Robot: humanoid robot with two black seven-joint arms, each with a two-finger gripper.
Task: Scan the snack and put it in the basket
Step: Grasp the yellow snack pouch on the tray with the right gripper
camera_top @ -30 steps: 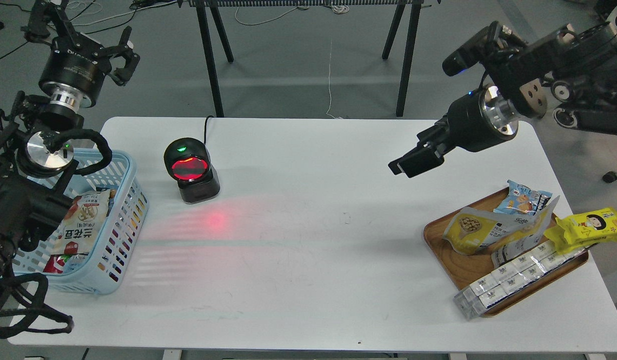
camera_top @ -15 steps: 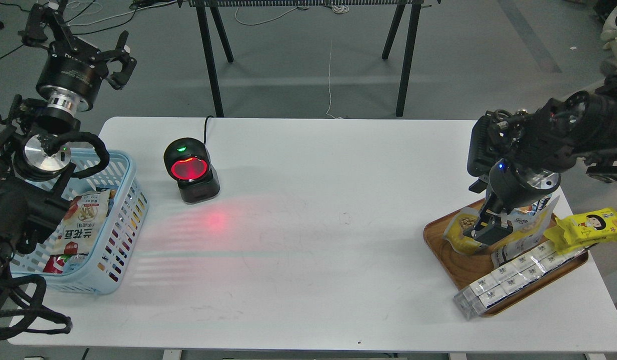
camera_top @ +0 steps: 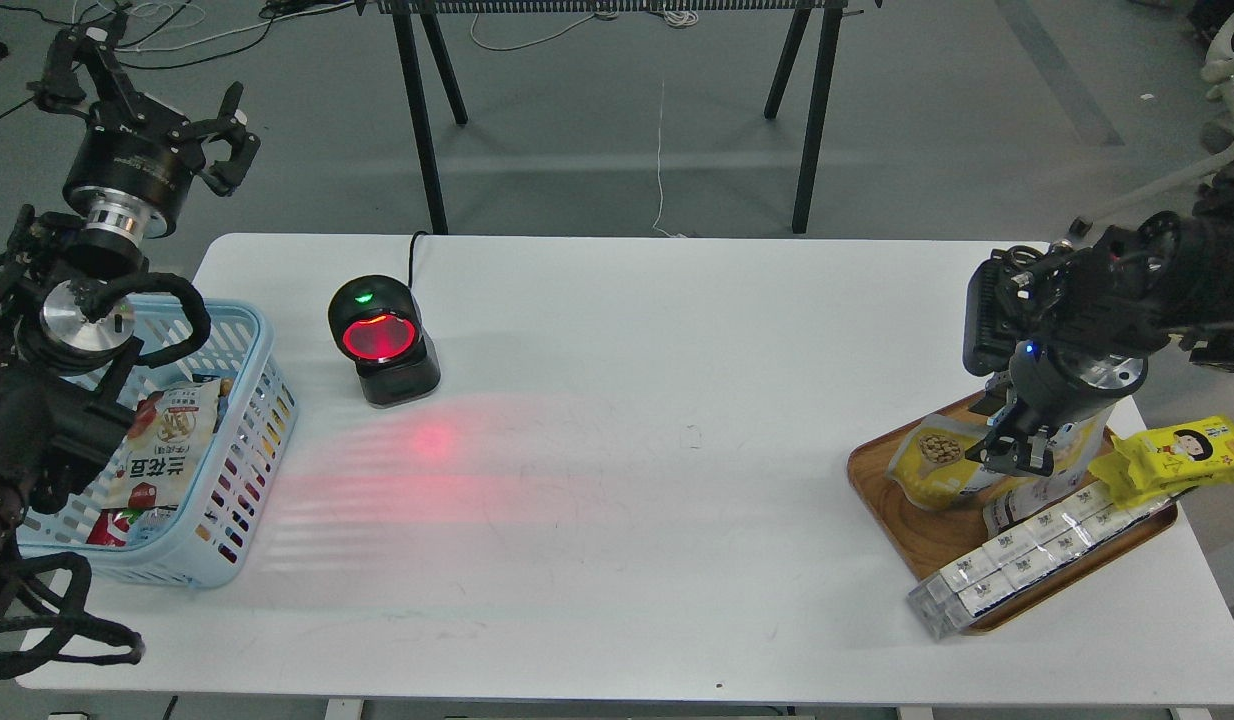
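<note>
Two arms are in my view. My right arm reaches in from the right edge and bends downward over the wooden tray [camera_top: 882,480], with its right tool [camera_top: 1017,455] lowered onto the snack [camera_top: 942,462]. The fingers look dark and bunched against the pouch, and I cannot tell whether they are closed on it or merely resting against it. My left arm rises at the far left, beyond the worktop [camera_top: 627,420] edge, with the left tool [camera_top: 147,95] held high over the floor, its fingers spread apart and holding nothing.

The snack lies on the tray at the right end of the worktop, tilted, its round nut picture facing up on the left part; the right tool covers its right part. Sharing the tray are a long silver-wrapped pack [camera_top: 1027,555] along the near edge, overhanging the tray at its near-left end, and a bright yellow packet with a cartoon face [camera_top: 1177,455] that projects over the tray's right rim.

The basket [camera_top: 267,400] stands at the left end of the worktop, partly hidden by my left arm. It holds a white and red packet [camera_top: 167,445] leaning upright, with further packets below that I cannot make out. A black scanner [camera_top: 382,340] with a red glowing window stands just right of the basket, well apart from the tray.
</note>
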